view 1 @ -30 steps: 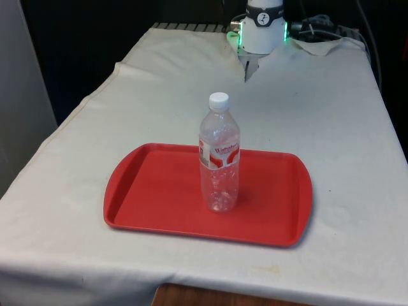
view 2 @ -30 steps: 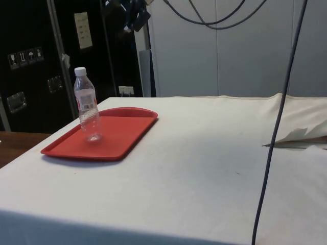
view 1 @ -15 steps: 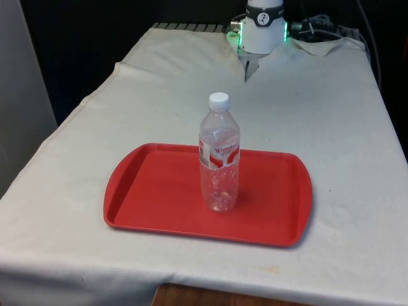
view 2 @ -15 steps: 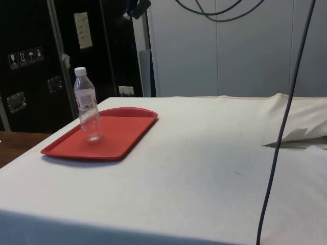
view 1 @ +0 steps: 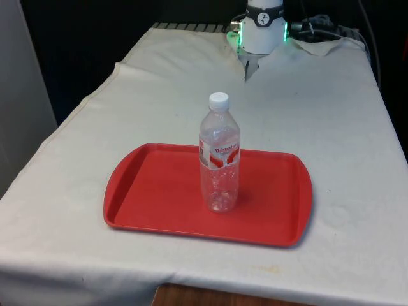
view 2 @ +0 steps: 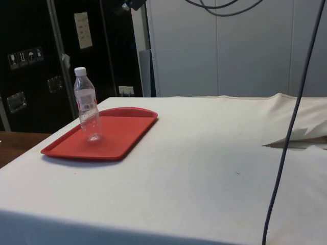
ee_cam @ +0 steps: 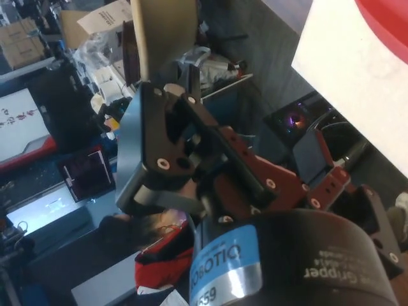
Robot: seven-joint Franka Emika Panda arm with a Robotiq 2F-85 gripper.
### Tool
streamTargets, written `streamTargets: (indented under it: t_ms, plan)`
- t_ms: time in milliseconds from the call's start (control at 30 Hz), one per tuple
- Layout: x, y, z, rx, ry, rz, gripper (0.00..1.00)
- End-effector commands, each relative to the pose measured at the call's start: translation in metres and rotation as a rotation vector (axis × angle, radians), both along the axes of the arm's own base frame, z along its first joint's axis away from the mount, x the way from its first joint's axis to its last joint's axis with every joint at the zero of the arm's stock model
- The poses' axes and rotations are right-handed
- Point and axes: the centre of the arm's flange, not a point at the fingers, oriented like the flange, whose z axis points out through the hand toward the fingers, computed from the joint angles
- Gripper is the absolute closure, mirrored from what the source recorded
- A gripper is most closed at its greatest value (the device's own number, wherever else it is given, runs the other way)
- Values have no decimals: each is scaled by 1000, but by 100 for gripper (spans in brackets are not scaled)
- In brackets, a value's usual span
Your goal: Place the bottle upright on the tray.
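1. The bottle (view 1: 219, 153) stands upright on the red tray (view 1: 146, 191), near the tray's middle. Its white cap is on top and its base is flat on the tray floor. Nothing leans on it or props it.
2. Judged from that, the task looks done: the bottle is on the tray, upright and free. As far as I can see, the only thing left is for the arm to settle clear of the desk (view 1: 319, 95).
3. The tool (ee_cam: 172, 127) is well apart from the bottle and touches neither bottle nor tray. In the wrist view it points past the desk's edge toward room clutter. A corner of the tray (ee_cam: 389, 16) and the white cloth lie off to one side of it.
4. The tool stands fully open, though its parts overlap in the wrist view. It does not hold the bottle, which stands alone on the tray, and I see nothing else gripped in it.
5. The bottle is out of the wrist view and sits lower down than the tool, out of reach of a grasp.
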Motion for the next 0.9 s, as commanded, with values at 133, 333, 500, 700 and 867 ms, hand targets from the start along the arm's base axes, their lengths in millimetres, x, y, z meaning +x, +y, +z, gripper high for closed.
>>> streamTargets:
  t_ms: [133, 333, 500, 700, 867]
  plan:
    - [-2, 11, 3, -41, -10, 4, 0]
    - [1, 22, 3, -60, -12, 15, 0]
    - [2, 27, 4, -61, -13, 22, 0]
    - [5, 27, 4, -72, -13, 30, 0]
    - [11, 20, 4, -92, -13, 31, 0]
